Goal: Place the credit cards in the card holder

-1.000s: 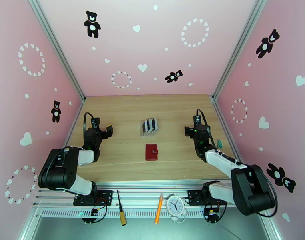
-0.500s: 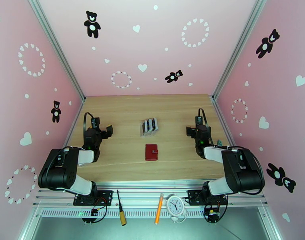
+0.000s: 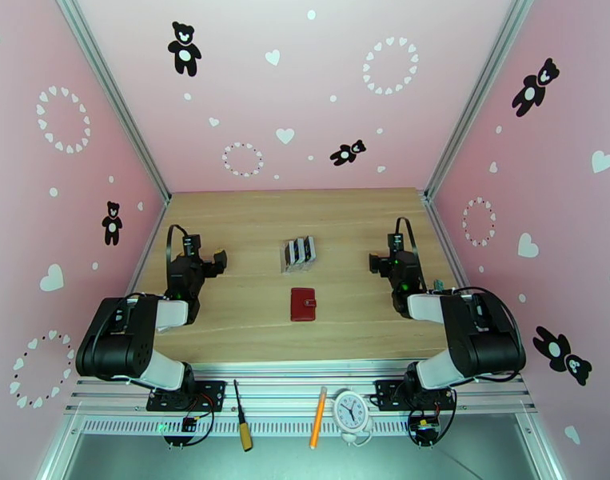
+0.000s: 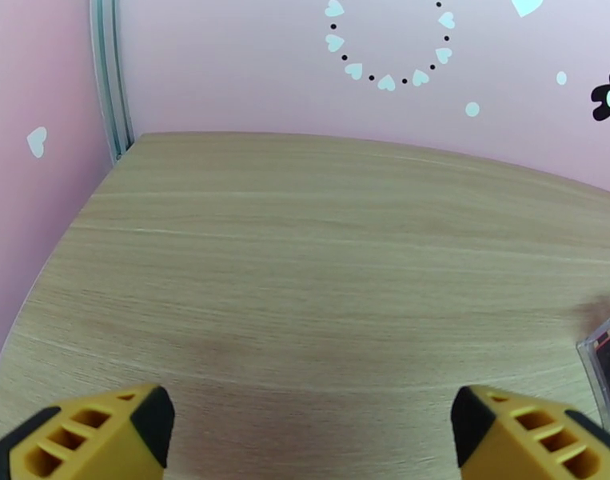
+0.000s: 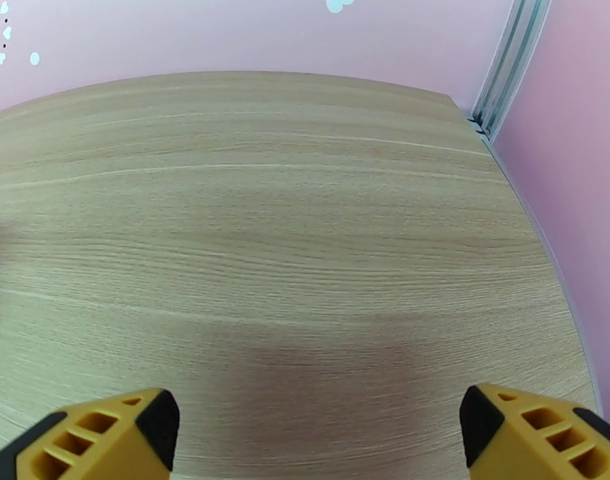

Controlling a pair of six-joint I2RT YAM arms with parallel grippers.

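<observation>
left gripper (image 4: 312, 430) spread wide, empty | right gripper (image 5: 319, 430) spread wide, empty | wallet (image 3: 303, 304) closed, between them | cards (image 3: 307, 249) in rack (image 3: 289, 268) beyond

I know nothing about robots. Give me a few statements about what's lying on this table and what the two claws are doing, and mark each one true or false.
1. The red card holder lies closed on the table. True.
2. The left gripper is clamped on a card. False: it is open and holds nothing, with bare wood beneath it.
3. The credit cards stand in a clear rack just beyond the card holder. True.
4. The right gripper is shut. False: its jaws are wide apart over bare wood.
5. The clock sits beside the card holder on the wood. False: it rests on the metal rail at the near edge, between the arm bases.
</observation>
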